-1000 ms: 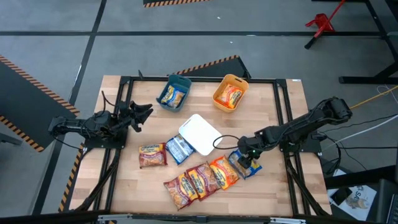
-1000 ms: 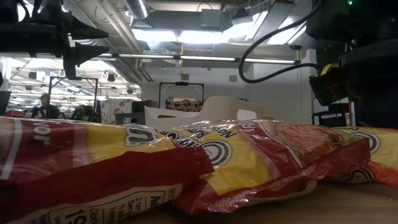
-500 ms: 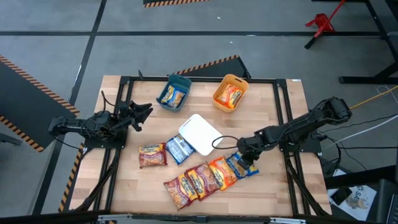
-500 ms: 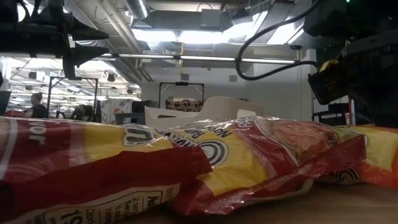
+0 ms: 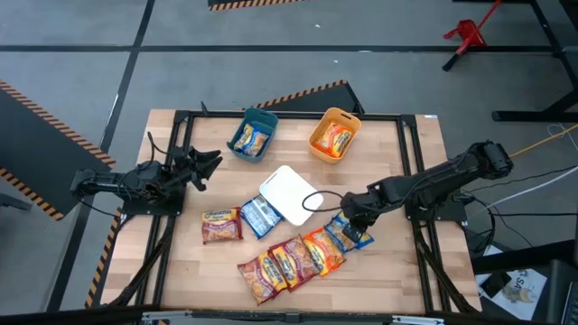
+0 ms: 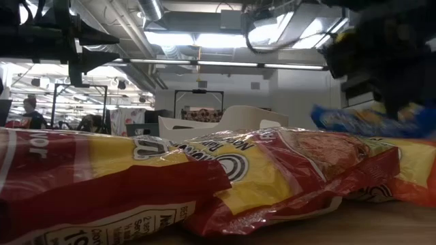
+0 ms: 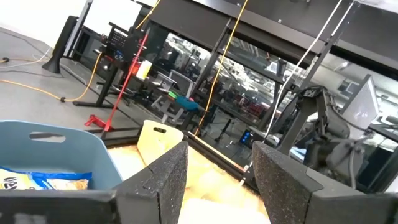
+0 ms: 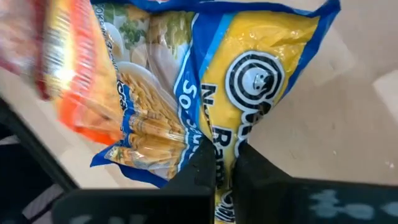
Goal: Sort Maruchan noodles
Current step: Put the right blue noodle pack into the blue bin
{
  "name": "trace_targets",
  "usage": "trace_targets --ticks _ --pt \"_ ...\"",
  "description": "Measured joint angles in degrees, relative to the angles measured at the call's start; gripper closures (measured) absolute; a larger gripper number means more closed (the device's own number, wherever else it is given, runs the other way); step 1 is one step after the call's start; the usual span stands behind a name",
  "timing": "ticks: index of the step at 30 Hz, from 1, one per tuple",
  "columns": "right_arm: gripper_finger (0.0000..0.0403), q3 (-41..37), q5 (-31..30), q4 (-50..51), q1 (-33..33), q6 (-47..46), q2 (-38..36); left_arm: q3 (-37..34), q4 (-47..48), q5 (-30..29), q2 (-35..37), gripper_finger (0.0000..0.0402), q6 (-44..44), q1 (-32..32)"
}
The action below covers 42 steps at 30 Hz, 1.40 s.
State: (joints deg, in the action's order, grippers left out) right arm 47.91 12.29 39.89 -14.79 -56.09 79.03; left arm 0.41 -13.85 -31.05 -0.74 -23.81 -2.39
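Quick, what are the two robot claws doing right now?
Left claw: open, holding nothing, waiting at the table's left edge.
Right claw: closed on a blue noodle packet, lifted just above the wood.

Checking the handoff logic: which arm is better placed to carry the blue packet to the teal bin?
Right, most likely. The right gripper is already shut on the blue packet, lifted off the table in the low view. The left gripper waits open at the table's left side, holding nothing, though nearer the teal bin.
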Motion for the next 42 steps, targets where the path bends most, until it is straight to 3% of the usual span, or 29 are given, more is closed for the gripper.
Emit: trace_targets --ticks 9,19,26,37,42 --pt "0.0402 10.33 -2.72 6.54 6.79 6.59 -0.40 0.00 0.44 0.00 0.00 0.0227 0.04 0.00" --pt "0.0403 26.46 -7.32 4.00 20.95 16.25 0.98 0.01 1.42 0.02 -0.01 0.0227 0.07 0.02" --pt "0.0403 29.50 -9.10 -13.44 29.22 15.60 7.89 0.00 1.42 0.02 -0.02 0.0227 0.09 0.02" --pt "0.0403 29.49 -13.32 -48.84 31.35 -3.52 25.16 -0.01 1.42 0.03 0.00 0.0227 0.33 0.00" --pt "0.0403 32.40 -15.69 -50.09 31.30 -7.25 31.89 0.01 1.83 0.03 -0.02 0.0227 0.37 0.00"
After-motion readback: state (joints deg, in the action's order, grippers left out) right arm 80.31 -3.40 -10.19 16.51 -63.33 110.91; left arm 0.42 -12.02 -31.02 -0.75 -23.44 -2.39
